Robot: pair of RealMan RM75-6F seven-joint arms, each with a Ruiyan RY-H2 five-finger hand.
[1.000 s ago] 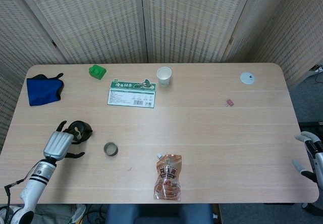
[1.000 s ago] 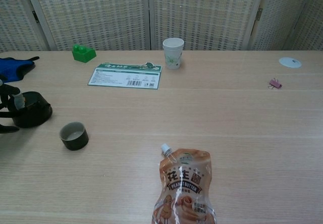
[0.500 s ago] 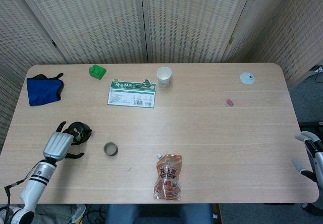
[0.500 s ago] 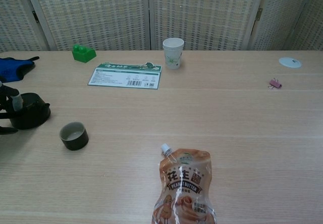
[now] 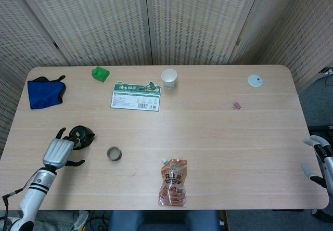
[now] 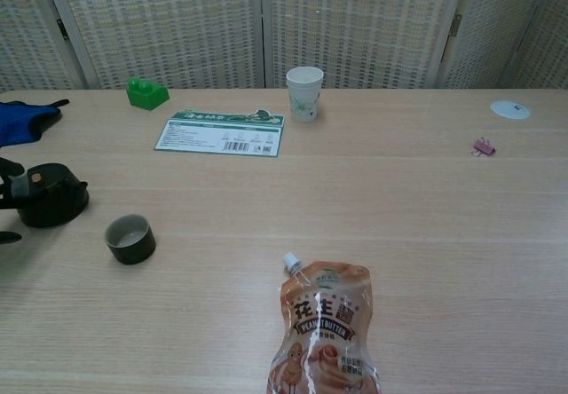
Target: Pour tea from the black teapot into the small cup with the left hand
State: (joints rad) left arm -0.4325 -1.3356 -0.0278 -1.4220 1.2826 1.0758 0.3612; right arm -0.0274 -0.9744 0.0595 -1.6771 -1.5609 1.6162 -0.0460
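Observation:
The black teapot (image 5: 82, 135) (image 6: 51, 196) stands upright on the table near its left edge, lid on. My left hand (image 5: 59, 151) sits just to the near left of it, fingers spread and holding nothing; in the chest view only dark fingertips (image 6: 9, 167) show at the left border, and whether they touch the pot I cannot tell. The small dark cup (image 5: 114, 154) (image 6: 130, 239) stands to the right of the teapot, a short gap between them. My right hand (image 5: 319, 161) hangs off the table's right edge, fingers apart and empty.
A peanut-butter pouch (image 5: 173, 182) (image 6: 325, 327) lies near the front middle. Further back are a green-and-white card (image 5: 136, 96), a paper cup (image 5: 169, 78), a green block (image 5: 100, 74), a blue cloth (image 5: 45, 92), a white disc (image 5: 255, 80) and a pink clip (image 5: 237, 105).
My left hand has drawn back toward the near-left and its fingers have come off the teapot. The teapot is in about the same place and stands free. The right hand has not moved.

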